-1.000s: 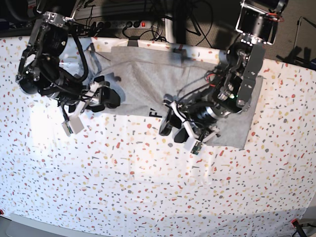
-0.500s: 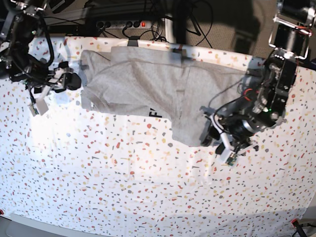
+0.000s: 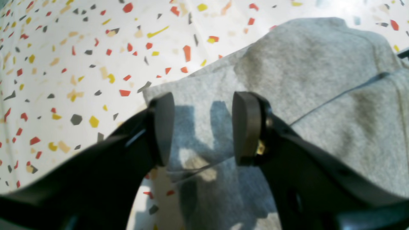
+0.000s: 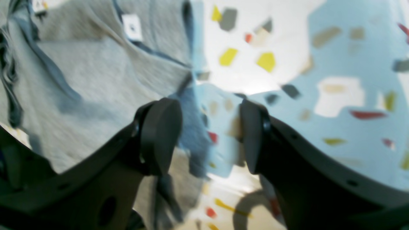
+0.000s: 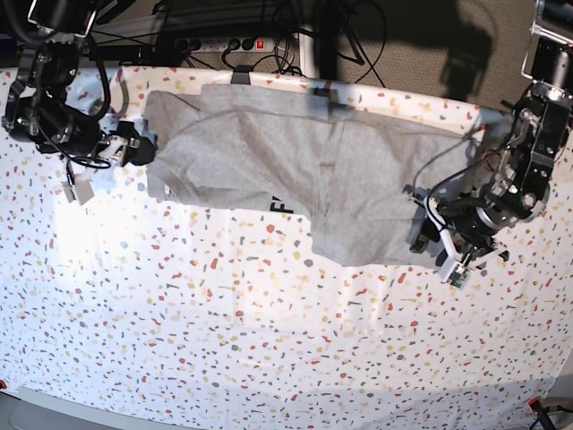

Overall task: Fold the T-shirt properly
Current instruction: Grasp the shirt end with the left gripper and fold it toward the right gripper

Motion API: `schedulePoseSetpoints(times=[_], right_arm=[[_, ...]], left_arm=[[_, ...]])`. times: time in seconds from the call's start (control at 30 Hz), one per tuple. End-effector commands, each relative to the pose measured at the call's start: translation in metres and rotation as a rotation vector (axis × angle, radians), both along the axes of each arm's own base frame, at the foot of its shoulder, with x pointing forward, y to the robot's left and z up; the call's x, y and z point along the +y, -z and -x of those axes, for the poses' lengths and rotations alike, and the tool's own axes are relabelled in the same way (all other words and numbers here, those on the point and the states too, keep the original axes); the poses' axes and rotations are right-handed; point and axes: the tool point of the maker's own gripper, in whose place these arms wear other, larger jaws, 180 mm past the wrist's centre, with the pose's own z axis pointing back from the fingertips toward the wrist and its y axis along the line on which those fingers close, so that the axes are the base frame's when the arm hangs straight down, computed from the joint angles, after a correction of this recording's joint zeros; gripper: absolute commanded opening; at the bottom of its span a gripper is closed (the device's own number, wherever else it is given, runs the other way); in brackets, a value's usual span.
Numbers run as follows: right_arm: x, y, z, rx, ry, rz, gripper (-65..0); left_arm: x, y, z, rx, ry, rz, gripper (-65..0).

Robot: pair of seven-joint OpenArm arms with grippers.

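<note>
The light grey T-shirt (image 5: 295,170) lies spread along the far part of the speckled table (image 5: 224,340), with a bit of black lettering (image 5: 282,205) showing at its front fold. My left gripper (image 5: 419,235) is open at the shirt's lower right corner. In the left wrist view the gripper (image 3: 201,127) hovers well above the fabric edge (image 3: 319,80), holding nothing. My right gripper (image 5: 141,145) is open at the shirt's left edge. In the right wrist view the gripper (image 4: 207,137) is over the tabletop, with the shirt (image 4: 80,80) and a small white label (image 4: 131,27) to its left.
A power strip (image 5: 219,42) and loose cables lie behind the table's far edge. The shirt's top hem stops short of that far edge. The white speckled tabletop stretches bare toward the front. A blue-tinted shadow covers the tabletop in the right wrist view (image 4: 351,64).
Both arms have moved outward: the left gripper went right to the shirt's lower right corner, the right gripper went left to its left edge. The shirt lies as it did before.
</note>
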Motion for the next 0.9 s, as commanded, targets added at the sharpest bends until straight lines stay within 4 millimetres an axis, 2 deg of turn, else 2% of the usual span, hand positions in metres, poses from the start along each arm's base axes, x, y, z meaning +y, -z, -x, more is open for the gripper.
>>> schedulePoseSetpoints(times=[0.0,0.37,0.43,0.57,0.67,0.77,0.87], right_arm=[[0.002,-0.01,-0.009,-0.046,-0.005,-0.011,-31.0],[0.05,-0.002,-0.014,-0.07,0.017,-0.143,-31.2],[0.056,-0.002,-0.014,-0.07,0.018,-0.155,-35.2],[0.063,-0.002,-0.017,-0.078,0.021,-0.175,-48.2],[0.062,-0.008,-0.024,-0.107,0.029,-0.177,-65.0],[0.051,-0.015,-0.035,-0.144,0.042,-0.14,-65.0],[0.026,-0.02,-0.042,-0.15,0.058,-0.059,-65.0]], left_arm=[[0.003,-0.021,-0.013,-0.068,-0.006,0.018,-36.0],[0.004,-0.02,-0.012,-0.06,-0.008,0.013,-36.0],[0.004,-0.019,-0.011,-0.055,-0.008,0.01,-36.0],[0.004,-0.016,-0.01,-0.049,-0.009,0.009,-36.0],[0.005,-0.012,-0.005,-0.038,-0.009,0.007,-36.0],[0.01,-0.007,-0.001,-0.027,-0.011,-0.001,-36.0],[0.016,-0.005,0.001,-0.021,-0.014,-0.015,-36.0]])
